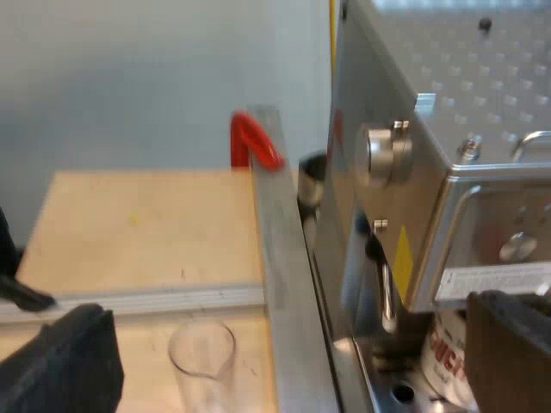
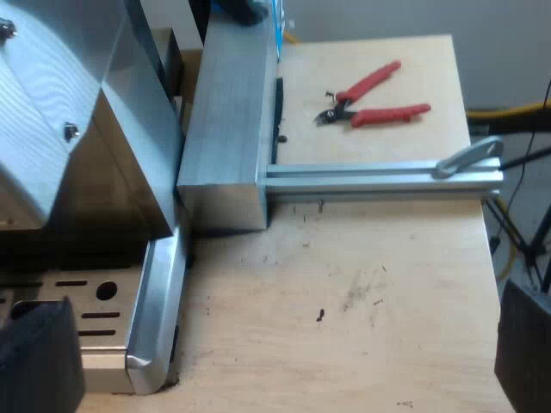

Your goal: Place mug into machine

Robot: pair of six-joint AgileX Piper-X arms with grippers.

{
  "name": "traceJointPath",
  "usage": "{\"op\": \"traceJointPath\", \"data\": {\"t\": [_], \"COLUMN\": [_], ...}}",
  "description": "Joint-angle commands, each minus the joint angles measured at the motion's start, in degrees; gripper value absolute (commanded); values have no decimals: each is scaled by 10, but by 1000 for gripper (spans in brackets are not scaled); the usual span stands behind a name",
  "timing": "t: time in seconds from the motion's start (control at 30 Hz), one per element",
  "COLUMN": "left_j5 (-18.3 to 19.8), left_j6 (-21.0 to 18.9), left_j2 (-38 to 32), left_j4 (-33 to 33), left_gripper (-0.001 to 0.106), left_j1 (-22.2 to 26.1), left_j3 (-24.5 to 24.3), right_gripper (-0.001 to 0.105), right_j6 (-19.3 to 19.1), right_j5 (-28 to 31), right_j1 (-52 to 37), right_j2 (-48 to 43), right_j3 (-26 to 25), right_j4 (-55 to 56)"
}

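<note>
Mug (image 1: 446, 361) seen at espresso machine (image 1: 448, 112) front, over drip tray (image 1: 398, 391), just beside one finger of left tool (image 1: 284, 353). Left tool spread wide, gripping nothing. Measuring glass (image 1: 202, 354) upright on tabletop (image 1: 146, 232). Right tool (image 2: 280, 357) spread wide, empty, above tabletop near red pliers (image 2: 374, 96).

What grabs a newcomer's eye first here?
The steel espresso machine, with a white, red-lettered mug at its base. Red pliers lie on the wooden table past a metal rail. A clear measuring glass stands on the table near the machine's side.
</note>
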Motion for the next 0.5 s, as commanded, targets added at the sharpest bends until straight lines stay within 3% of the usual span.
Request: {"op": "traceJointPath", "data": {"t": [0.03,0.2,0.5], "left_j5": [-26,-51,-51], "left_j6": [5,22,29], "left_j2": [-53,-140,-257], "left_j4": [9,52,110], "left_gripper": [82,82,82], "left_j1": [-3,-3,-3], "left_j3": [-5,-3,-3], "right_gripper": [102,102,102], "right_j6": [-11,-11,-11], "right_j5": [-5,-20,-22], "right_j1": [-2,-2,-2], "right_j2": [-74,-159,-295], "right_j3": [17,43,113], "right_j4": [0,0,0]}}
